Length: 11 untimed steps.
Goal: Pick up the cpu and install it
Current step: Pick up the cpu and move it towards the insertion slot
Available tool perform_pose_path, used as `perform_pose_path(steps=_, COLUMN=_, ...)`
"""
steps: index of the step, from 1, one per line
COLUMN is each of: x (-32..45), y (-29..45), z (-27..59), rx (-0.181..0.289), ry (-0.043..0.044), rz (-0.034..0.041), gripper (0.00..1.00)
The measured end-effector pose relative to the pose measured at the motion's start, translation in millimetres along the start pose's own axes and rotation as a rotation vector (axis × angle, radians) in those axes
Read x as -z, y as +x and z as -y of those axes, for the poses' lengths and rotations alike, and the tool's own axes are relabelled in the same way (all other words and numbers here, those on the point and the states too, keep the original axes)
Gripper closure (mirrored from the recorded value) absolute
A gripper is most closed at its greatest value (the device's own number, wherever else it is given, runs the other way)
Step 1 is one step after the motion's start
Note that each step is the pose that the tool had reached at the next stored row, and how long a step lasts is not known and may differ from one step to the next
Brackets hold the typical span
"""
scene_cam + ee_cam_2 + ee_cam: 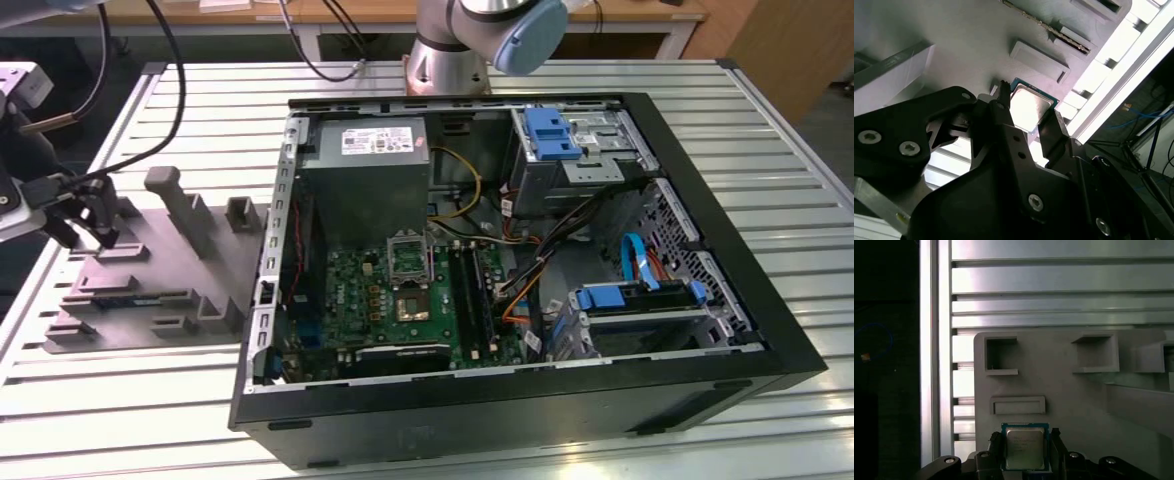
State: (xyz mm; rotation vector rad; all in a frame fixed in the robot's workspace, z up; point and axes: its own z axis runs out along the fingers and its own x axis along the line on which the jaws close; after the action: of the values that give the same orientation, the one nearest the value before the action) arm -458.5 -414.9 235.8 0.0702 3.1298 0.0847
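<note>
The black gripper point(1025, 439) has its jaws drawn in to the width of the small flat square cpu point(1025, 450) with a pale silver-grey metal top, one finger point(996, 444) against each of two opposite edges. The cpu lies level, its top towards both wrist cameras and its slightly longer side running along the fingers. Just beyond the fingertips is a grey moulded plastic fixture tray point(1069, 400) with recessed pockets, on a silver slatted aluminium table point(1054, 305). The exterior view adds an open black computer case point(534, 425) with a green motherboard point(400, 290), well apart from the gripper.
</note>
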Motion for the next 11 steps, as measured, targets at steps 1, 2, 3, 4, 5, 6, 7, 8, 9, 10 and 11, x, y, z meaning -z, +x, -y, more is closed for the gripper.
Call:
perform_pose_path(steps=1, x=1.0, y=0.0, z=0.0, rx=0.000, ry=0.0001, rz=-0.0001, gripper=0.53)
perform_pose_path(steps=2, x=2.0, y=0.0, z=-0.1, rx=0.000, ry=0.0000, rz=0.0000, gripper=0.53)
perform_pose_path(steps=3, x=3.1, y=0.0, z=-0.2, rx=0.000, ry=0.0000, rz=-0.0001, gripper=0.53)
perform_pose_path(steps=4, x=4.2, y=0.0, z=-0.2, rx=0.000, ry=0.0000, rz=0.0000, gripper=0.53)
perform_pose_path(steps=5, x=5.5, y=0.0, z=-0.3, rx=0.000, ry=0.0000, rz=-0.0001, gripper=0.53)
perform_pose_path(steps=6, x=6.6, y=-0.1, z=-0.3, rx=0.000, ry=0.0000, rz=-0.0001, gripper=0.53)
perform_pose_path(steps=7, x=7.8, y=-0.1, z=-0.4, rx=0.000, ry=0.0001, rz=-0.0001, gripper=0.53)
perform_pose_path(steps=8, x=8.9, y=-0.1, z=-0.5, rx=0.000, ry=0.0000, rz=-0.0001, gripper=0.53)
perform_pose_path(steps=9, x=10.0, y=-0.1, z=-0.5, rx=0.000, ry=0.0000, rz=-0.0001, gripper=0.53)
perform_pose_path(steps=10, x=10.9, y=-0.1, z=-0.6, rx=0.000, ry=0.0000, rz=-0.0001, gripper=0.53)
perform_pose_path(steps=11, x=11.7, y=-0.1, z=-0.6, rx=0.000, ry=0.0000, rz=0.0000, gripper=0.53)
